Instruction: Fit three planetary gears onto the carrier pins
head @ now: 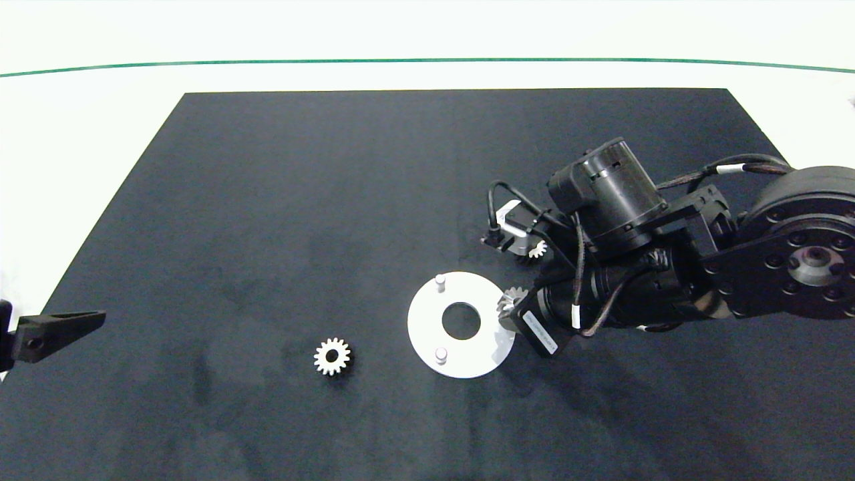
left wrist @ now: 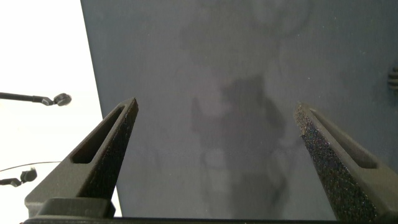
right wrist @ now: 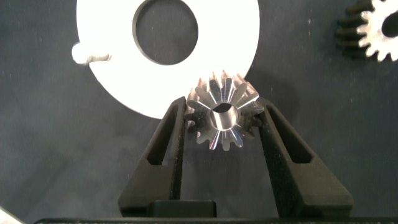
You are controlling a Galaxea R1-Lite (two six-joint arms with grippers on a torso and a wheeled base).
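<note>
right gripper [right wrist: 221, 121] pinches a gear [right wrist: 222, 118] at the white disc [head: 427, 334] edge | left gripper [left wrist: 217, 143] spread wide, parked at table [head: 267, 200] edge | loose gear [head: 332, 356] lies nearby

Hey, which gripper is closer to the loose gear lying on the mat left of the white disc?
Right. The left gripper sits at the mat's left edge, and the right gripper is just beyond the white disc from that gear.

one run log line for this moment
right gripper: shut on small silver toothed gear | at flat white ring disc edge | left gripper: open, parked
</note>
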